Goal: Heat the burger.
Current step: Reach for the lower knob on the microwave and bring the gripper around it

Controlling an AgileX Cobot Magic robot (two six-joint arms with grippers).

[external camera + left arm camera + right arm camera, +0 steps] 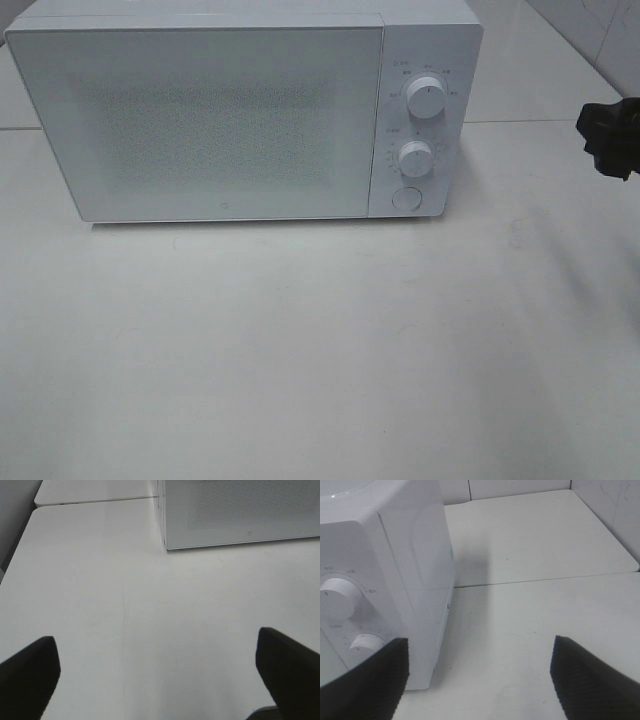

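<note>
- Burger: hidden from every view; look, location and axis I can't tell.
- Microwave (pixel 200 120) door shut, sits on surface (pixel 300 350).
- My left jaws, right jaws: both spread wide, gripping nothing.

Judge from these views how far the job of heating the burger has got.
Done: nothing that shows. The microwave door is shut and no burger is in sight; whether it sits inside cannot be told. In hand: nothing. The left gripper and the right gripper are open and empty, the right one off the control side. Left: probably setting the knobs, or else everything.
</note>
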